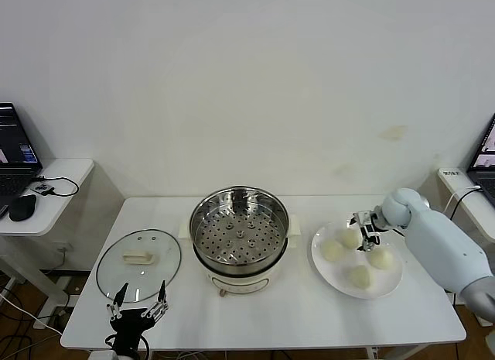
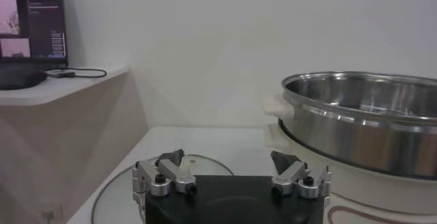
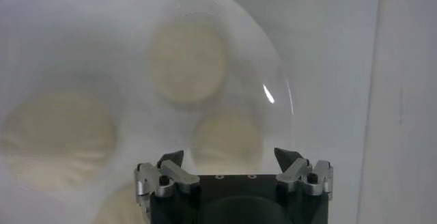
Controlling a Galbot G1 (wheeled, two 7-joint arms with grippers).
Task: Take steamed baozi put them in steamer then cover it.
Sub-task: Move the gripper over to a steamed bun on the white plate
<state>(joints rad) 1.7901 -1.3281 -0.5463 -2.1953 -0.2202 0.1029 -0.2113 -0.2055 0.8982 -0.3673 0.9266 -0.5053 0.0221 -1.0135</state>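
Note:
The steamer (image 1: 240, 234) stands open at the table's middle, its perforated tray bare; it also shows in the left wrist view (image 2: 362, 119). The glass cover (image 1: 139, 263) lies flat to its left. Four baozi (image 1: 332, 250) sit on a white plate (image 1: 392, 283) at the right. My right gripper (image 1: 363, 230) is open and empty, just above the plate's far side. In the right wrist view one baozi (image 3: 227, 136) lies just ahead of my right gripper (image 3: 229, 157), on the plate (image 3: 102, 41). My left gripper (image 1: 139, 302) is open and empty at the front left, near the cover (image 2: 123, 188).
A side table (image 1: 66, 191) with a laptop (image 1: 15, 155) and a mouse (image 1: 22, 208) stands at the left. Another laptop (image 1: 486, 155) is at the far right. The white wall is behind the table.

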